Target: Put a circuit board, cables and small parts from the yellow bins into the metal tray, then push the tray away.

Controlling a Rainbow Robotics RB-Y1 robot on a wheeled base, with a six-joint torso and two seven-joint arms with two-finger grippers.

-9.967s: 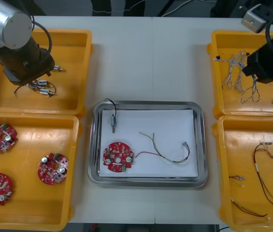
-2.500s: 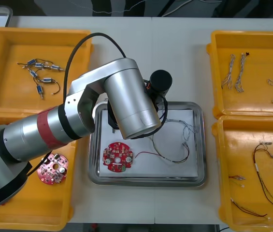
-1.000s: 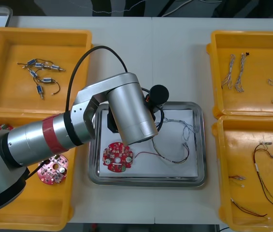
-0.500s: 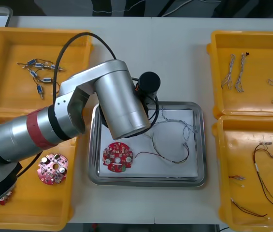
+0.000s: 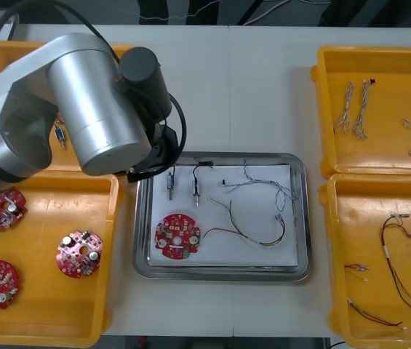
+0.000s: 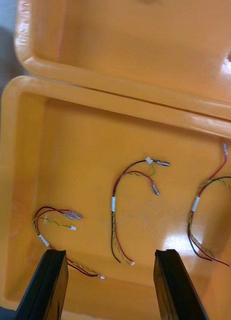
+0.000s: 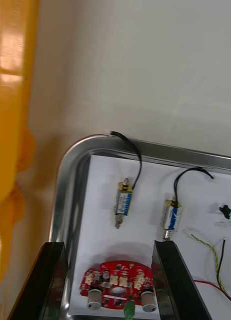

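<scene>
Pose: my left tool (image 7: 106, 245) hangs spread, empty, over metal tray (image 7: 62, 172) corner; right tool (image 6: 110, 252) spread, empty, above yellow bin (image 6: 23, 150).

We see a light desk (image 5: 263, 87), pale and matte, reaching from the far edge of the front view to the near one. A thin seam (image 5: 228, 87) runs straight down its middle and shows again as a short stretch close to the near edge. Beyond the far edge we make out a dark floor (image 5: 303, 13), with thin light cords (image 5: 263, 10) trailing across it. Along the near edge a narrow dark strip borders the desk. In the left wrist view we see the same bare, pale surface, softly shaded toward one side.
</scene>
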